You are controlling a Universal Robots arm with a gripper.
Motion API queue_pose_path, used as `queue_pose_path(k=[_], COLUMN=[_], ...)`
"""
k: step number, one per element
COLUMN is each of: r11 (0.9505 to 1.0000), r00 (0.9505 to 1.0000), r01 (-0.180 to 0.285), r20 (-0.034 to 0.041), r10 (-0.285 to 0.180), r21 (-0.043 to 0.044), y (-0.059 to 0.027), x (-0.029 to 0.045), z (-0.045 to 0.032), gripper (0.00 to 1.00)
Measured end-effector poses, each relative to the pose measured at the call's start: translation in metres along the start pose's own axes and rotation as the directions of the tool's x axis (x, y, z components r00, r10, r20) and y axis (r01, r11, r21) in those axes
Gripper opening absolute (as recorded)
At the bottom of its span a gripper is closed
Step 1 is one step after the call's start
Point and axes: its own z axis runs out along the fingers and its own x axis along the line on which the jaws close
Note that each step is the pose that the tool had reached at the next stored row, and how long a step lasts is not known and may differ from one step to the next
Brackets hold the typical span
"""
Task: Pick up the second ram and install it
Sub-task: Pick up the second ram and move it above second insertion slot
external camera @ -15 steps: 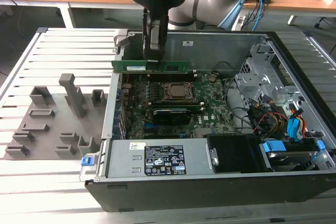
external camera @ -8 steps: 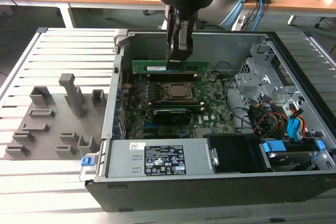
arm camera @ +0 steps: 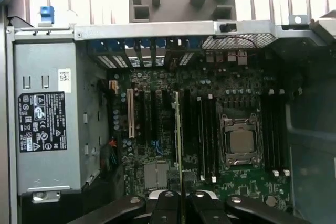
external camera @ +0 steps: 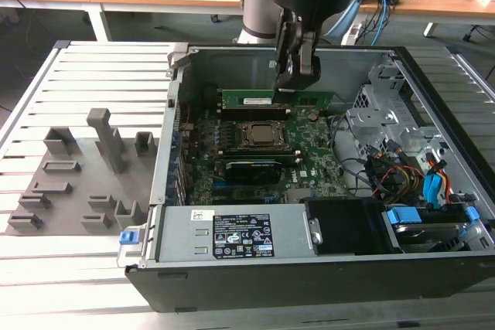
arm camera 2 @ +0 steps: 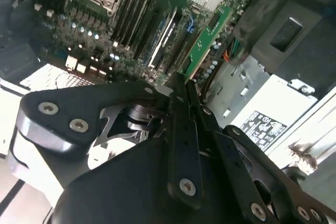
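On the slatted table (external camera: 93, 67), the open case (external camera: 232, 284) lay mid-frame. My gripper (external camera: 291, 85), upper centre, pinched the ram (external camera: 247, 101) upright, I judged to meet the motherboard (external camera: 317, 164) squarely.

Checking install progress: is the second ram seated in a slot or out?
Out: the gripper holds the second ram on edge above the motherboard.
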Motion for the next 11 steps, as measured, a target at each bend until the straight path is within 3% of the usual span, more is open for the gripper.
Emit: queue_pose_path(k=[1,2,7,11], r11=[1.0,0.9999,0.9998,0.9995], r00=[0.9998,0.9997,0.9996,0.9993], r01=[-0.008,-0.013,-0.019,-0.033], r20=[0.0166,0.019,0.0193,0.0196], r10=[0.008,0.013,0.019,0.033], r21=[-0.0006,-0.0005,-0.0005,-0.0044], y=[-0.0008,-0.0021,-0.012,-0.0305], x=[-0.0001,-0.0012,-0.0111,-0.0232], z=[0.0001,0.0007,0.0038,0.0177], gripper=[0.14,0.14,0.14,0.14])
